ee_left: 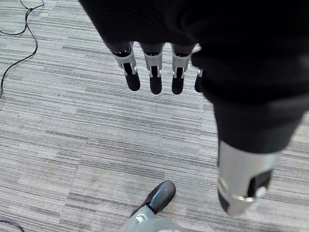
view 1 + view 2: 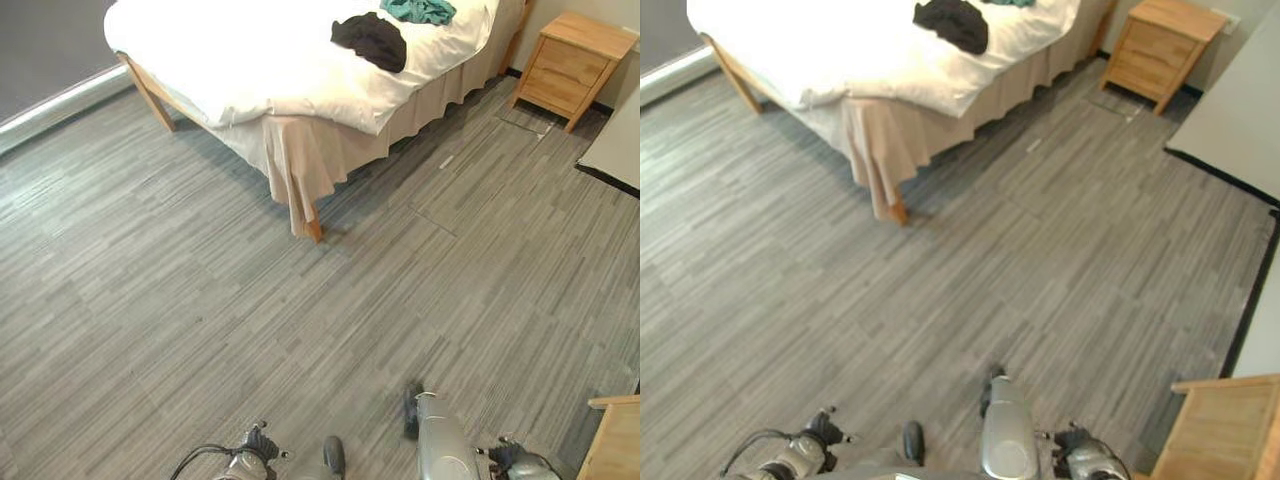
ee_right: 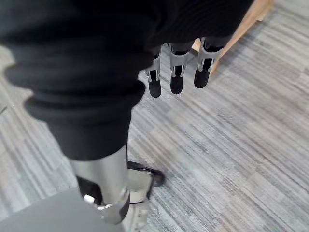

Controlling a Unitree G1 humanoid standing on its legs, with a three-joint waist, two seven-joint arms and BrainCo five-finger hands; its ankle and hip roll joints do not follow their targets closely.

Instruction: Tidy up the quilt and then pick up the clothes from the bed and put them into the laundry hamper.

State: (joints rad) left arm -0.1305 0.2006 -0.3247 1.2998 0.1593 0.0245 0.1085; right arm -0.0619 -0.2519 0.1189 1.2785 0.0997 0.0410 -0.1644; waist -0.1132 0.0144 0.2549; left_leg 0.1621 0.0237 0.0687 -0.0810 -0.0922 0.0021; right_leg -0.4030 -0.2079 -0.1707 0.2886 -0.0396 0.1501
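Quilt point(image 2: 280, 60) first: in the left eye view the white cover is lying spread over the bed point(image 2: 300, 165), draping over the near corner, with the beige bed skirt hanging below it down to the grey striped floor point(image 2: 200, 330). Two pieces of clothing are sitting on top of the quilt toward the far side: a black garment point(image 2: 371, 40) crumpled in a heap, and a teal garment point(image 2: 420, 10) just beyond it at the picture's edge, the two near each other but apart. A wooden nightstand point(image 2: 570, 68) is standing beside the bed on the robot's right, and a piece of light wooden furniture point(image 2: 612, 440) is peeking in at the lower right corner. Moving to the right eye view, the same bed is sitting well away across open floor, the black garment resting on the quilt close to its draped edge, the nightstand off to the right. Over to the left wrist view: the left hand point(image 1: 154, 72) is hanging above the floor, fingers straight and relaxed, grasping nothing. And the right wrist view: the right hand point(image 3: 176, 72) is likewise hanging over the floor with fingers extended and loose, nothing in them, a slanted wooden leg showing just past the fingertips.
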